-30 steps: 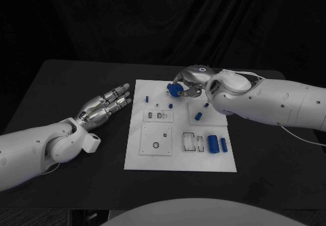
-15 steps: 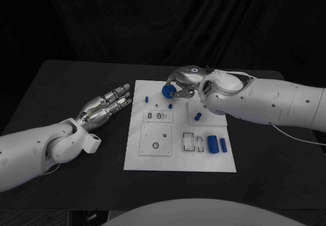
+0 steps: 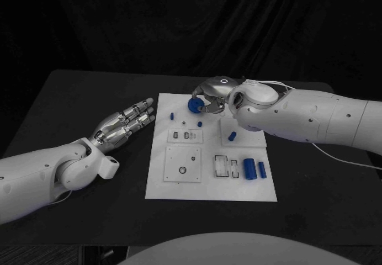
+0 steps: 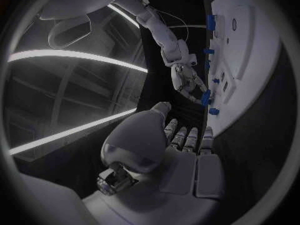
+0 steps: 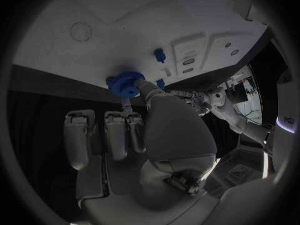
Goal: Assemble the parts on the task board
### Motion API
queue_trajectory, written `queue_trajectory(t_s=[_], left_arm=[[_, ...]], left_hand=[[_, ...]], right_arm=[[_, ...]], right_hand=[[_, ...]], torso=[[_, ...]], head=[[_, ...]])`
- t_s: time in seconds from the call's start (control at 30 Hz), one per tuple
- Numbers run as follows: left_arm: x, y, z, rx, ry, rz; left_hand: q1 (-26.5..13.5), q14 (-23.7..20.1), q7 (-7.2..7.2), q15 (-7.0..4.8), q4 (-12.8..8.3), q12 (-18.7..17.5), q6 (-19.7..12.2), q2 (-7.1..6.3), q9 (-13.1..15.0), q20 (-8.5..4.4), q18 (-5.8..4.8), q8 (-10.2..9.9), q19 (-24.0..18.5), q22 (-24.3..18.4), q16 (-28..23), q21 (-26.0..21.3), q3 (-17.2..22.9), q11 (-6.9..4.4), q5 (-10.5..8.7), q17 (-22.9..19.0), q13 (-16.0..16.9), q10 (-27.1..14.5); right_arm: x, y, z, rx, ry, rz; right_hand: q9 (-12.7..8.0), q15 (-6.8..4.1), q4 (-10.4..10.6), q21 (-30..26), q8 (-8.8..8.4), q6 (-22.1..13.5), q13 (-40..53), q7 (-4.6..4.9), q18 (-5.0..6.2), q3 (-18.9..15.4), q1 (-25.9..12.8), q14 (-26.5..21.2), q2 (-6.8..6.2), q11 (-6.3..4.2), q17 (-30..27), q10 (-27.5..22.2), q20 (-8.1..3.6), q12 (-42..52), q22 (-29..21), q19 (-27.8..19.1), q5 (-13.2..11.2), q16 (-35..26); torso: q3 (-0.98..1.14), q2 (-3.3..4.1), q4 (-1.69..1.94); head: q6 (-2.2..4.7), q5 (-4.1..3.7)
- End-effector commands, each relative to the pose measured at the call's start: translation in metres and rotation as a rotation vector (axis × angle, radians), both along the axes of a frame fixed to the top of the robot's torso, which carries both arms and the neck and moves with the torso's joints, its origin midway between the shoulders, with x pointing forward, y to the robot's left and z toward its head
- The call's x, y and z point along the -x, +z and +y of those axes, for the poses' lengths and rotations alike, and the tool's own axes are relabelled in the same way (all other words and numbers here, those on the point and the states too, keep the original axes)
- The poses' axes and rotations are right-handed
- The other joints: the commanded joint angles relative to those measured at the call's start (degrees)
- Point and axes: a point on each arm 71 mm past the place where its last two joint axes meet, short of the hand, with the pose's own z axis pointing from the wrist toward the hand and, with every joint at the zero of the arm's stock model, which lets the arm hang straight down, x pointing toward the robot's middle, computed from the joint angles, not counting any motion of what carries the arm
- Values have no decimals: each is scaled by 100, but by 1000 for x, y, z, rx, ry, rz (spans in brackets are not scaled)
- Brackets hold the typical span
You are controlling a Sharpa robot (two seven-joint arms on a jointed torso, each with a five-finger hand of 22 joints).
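The white task board (image 3: 239,187) lies mid-table. My right hand (image 3: 212,95) hovers over its far edge and pinches a blue gear (image 3: 194,104) between thumb and a finger. The right wrist view shows the gear (image 5: 125,84) at the fingertips, close above the board (image 5: 94,15). In the left wrist view the right hand (image 4: 185,79) and the gear (image 4: 205,99) hang beside the board (image 4: 250,60). My left hand (image 3: 123,124) is held open above the table left of the board, fingers stretched out, holding nothing.
On the board stand a blue peg (image 3: 171,116), a short blue pin (image 3: 200,124), a tilted blue piece (image 3: 232,136) and two blue cylinders (image 3: 255,169) near the right edge. Square recessed plates sit in its middle. Black table surrounds it.
My right hand has carried the gear a little to the left along the board's far edge. The left hand has stayed still.
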Motion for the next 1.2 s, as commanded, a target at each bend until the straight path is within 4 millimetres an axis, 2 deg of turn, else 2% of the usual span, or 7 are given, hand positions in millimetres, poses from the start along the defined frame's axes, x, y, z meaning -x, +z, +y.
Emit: queue_trajectory(t_s=[0.03, 0.17, 0.3, 0.47, 0.57, 0.8, 1.2], left_arm=[[2, 13, 0, 139, -8, -139], [2, 13, 0, 139, -8, -139], [2, 13, 0, 139, -8, -139], [2, 13, 1, 139, -8, -139], [2, 13, 0, 139, -8, -138], [2, 13, 1, 137, -7, -138], [2, 13, 1, 137, -7, -137]], left_hand=[[-70, -2, -2, 46, -15, -38, -56, 10, -5, 53, 26, 15, -4, -9, -21, -20, 37, 47, 18, -5, -5, -12], [-70, -2, -2, 46, -15, -38, -56, 10, -5, 53, 26, 15, -4, -9, -21, -20, 37, 47, 18, -5, -5, -12], [-70, -2, -2, 46, -15, -38, -56, 10, -5, 53, 26, 15, -4, -9, -21, -20, 37, 47, 18, -5, -5, -12], [-70, -2, -2, 46, -15, -38, -56, 10, -5, 53, 26, 15, -4, -9, -21, -20, 37, 47, 18, -5, -5, -12], [-70, -2, -2, 46, -15, -38, -56, 10, -5, 53, 26, 15, -4, -9, -21, -20, 37, 47, 18, -5, -5, -12], [-70, -2, -2, 46, -15, -38, -56, 10, -5, 53, 26, 15, -4, -9, -21, -20, 37, 47, 18, -5, -5, -12], [-78, -2, 0, 51, -25, -38, -52, 9, -5, 59, 26, 16, -4, -9, -21, -20, 54, 50, 19, -5, -5, -12]], right_arm=[[-1, -4, -1, 30, -17, 25], [-1, -4, 0, 30, -14, 26], [0, -4, 0, 28, -10, 25], [0, -4, 0, 26, -7, 23], [1, -4, 0, 22, -4, 22], [4, -4, 0, 13, 8, 19], [6, -3, -1, -8, 17, -2]], right_hand=[[-228, -38, 25, 15, -34, -295, 1509, -44, -45, 5, -34, 590, -66, -69, 1507, 597, -18, 15, 1510, 605, -210, 17], [-615, -98, 56, 15, -58, -865, 1509, -129, -45, -31, -70, 590, -71, -135, 1507, 597, -71, 15, 1510, 605, -336, 17], [-788, -118, 94, 15, -59, -1022, 1509, -144, -45, -87, -118, 590, -68, -153, 1507, 597, -95, 15, 1510, 605, -562, 17], [-738, -119, 108, 15, -25, -833, 1509, -141, -45, -105, -132, 590, -59, -152, 1507, 597, -99, 15, 1510, 605, -618, 17], [-667, -105, 130, 15, 93, -365, 1509, -98, -45, -132, -142, 590, -31, -125, 1507, 597, -92, 15, 1510, 605, -629, 17], [-668, -91, 150, 15, 137, -186, 1509, -87, -45, -144, -151, 590, -9, -112, 1507, 597, -80, 15, 1510, 605, -600, 17], [-800, -92, 199, 15, -31, -430, 1509, -112, -45, -193, -193, 590, -1, -123, 1507, 597, -73, 15, 1510, 605, -669, 17]], torso=[[2, 3, -1], [4, 1, 4], [2, 0, -2], [2, -2, -8], [4, -3, -9], [4, -1, -13], [7, 1, -13]], head=[[0, 0], [0, -2], [-2, -1], [-17, 12], [-20, 8], [-31, 12], [-47, 14]])
